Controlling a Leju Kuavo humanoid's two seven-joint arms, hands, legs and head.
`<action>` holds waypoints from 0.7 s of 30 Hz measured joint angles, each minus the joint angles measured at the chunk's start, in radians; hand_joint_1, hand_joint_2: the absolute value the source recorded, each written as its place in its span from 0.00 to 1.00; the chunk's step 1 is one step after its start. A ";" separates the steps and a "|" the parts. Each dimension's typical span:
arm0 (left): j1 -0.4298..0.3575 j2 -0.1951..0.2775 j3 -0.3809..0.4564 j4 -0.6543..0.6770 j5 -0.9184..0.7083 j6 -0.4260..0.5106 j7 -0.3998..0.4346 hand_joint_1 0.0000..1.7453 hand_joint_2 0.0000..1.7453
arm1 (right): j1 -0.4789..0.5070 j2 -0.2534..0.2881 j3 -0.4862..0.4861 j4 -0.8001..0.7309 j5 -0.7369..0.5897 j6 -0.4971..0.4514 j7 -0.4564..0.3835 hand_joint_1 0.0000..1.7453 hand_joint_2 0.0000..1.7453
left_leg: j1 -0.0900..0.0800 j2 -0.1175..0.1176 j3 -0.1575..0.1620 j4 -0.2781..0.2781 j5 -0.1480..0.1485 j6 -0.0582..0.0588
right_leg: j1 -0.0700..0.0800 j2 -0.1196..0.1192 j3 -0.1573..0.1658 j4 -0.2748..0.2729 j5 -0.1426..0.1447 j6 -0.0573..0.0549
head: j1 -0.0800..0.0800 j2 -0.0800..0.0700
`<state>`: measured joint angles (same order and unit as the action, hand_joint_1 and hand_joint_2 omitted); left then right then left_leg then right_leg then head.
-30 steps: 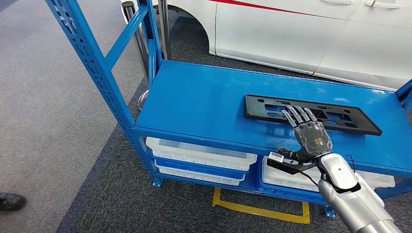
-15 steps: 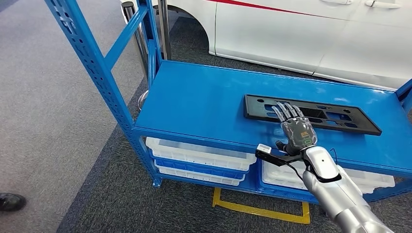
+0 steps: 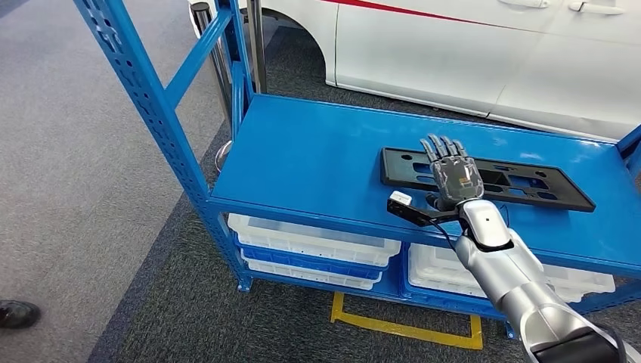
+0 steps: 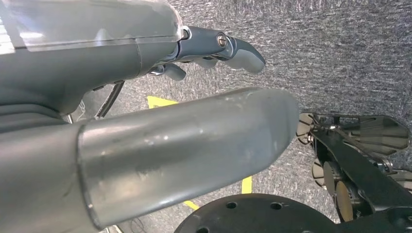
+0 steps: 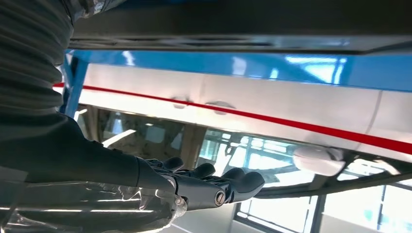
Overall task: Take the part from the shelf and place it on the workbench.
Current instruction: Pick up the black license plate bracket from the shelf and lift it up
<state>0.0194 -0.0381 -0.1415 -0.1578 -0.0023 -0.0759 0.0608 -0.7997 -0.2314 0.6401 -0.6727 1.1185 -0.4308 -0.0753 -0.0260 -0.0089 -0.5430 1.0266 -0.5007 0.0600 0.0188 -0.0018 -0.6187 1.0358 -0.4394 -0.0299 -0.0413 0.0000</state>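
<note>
My right hand [image 3: 456,178] sits right of centre in the head view, stretched flat with its fingers [image 3: 443,147] extended and slightly apart over the left portion of the part [image 3: 521,185]. It holds nothing. Whether the palm touches the part I cannot tell. In the right wrist view my dark fingers [image 5: 221,187] reach out straight, close together, with nothing between them.

The part is a long, flat black frame with cut-outs, lying on the blue shelf [image 3: 302,162] surface in the right half of the head view, running toward the right edge and angled slightly downward.

My left hand [image 4: 214,51] shows in the left wrist view, hanging over grey carpet, its fingers loosely curved and holding nothing.

Below the shelf surface, white trays [image 3: 310,246] are stacked on a lower level. A white car [image 3: 484,53] with a red stripe fills the upper right of the head view. Yellow floor tape [image 3: 401,329] lies at lower centre, and a dark shoe [image 3: 17,311] shows at the lower left edge.
</note>
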 joint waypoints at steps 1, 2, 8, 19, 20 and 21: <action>0.000 0.000 0.000 0.000 0.000 0.000 -0.001 0.00 0.00 | -0.008 0.002 0.000 0.018 0.002 -0.006 0.003 0.00 1.00 | 0.000 0.000 0.000 0.000 0.000 0.000 | 0.000 0.000 0.000 0.000 0.000 0.000 | 0.000 0.000; 0.000 0.000 0.000 0.000 0.000 0.000 -0.001 0.00 0.00 | -0.014 0.004 0.000 0.034 0.004 -0.009 0.003 0.00 1.00 | 0.000 0.000 0.000 0.000 0.000 0.000 | 0.000 0.000 0.000 0.000 0.000 0.000 | 0.000 0.000; 0.001 0.000 0.000 0.002 -0.001 -0.001 -0.003 0.00 0.00 | -0.036 0.013 0.000 0.105 0.021 -0.026 0.039 0.00 1.00 | -0.001 0.000 0.000 0.000 0.000 0.000 | 0.000 0.000 0.000 0.000 0.000 0.000 | 0.000 0.000; 0.008 0.000 -0.011 0.005 -0.018 -0.006 -0.020 0.00 0.00 | -0.042 -0.013 -0.002 0.251 0.061 -0.035 0.130 0.00 1.00 | -0.003 0.001 0.001 0.000 0.000 0.000 | 0.000 0.001 0.000 -0.001 0.000 0.000 | 0.000 0.000; 0.008 0.000 -0.013 0.006 -0.018 -0.006 -0.021 0.00 0.00 | -0.042 -0.016 -0.003 0.257 0.061 -0.035 0.132 0.00 1.00 | -0.003 0.001 0.001 0.000 0.000 0.000 | 0.000 0.001 0.001 -0.001 0.000 0.000 | 0.000 0.000; 0.008 0.000 -0.015 0.006 -0.018 -0.006 -0.022 0.00 0.00 | -0.042 -0.018 -0.005 0.262 0.061 -0.033 0.134 0.00 1.00 | -0.003 0.001 0.002 0.000 0.000 0.000 | 0.000 0.001 0.001 -0.001 0.000 0.000 | 0.000 0.000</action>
<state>0.0272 -0.0379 -0.1566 -0.1517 -0.0208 -0.0816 0.0391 -0.8417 -0.2494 0.6348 -0.4107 1.1795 -0.4641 0.0584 -0.0286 -0.0080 -0.5413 1.0266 -0.5009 0.0601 0.0184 -0.0010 -0.6178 1.0351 -0.4394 -0.0299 -0.0415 0.0000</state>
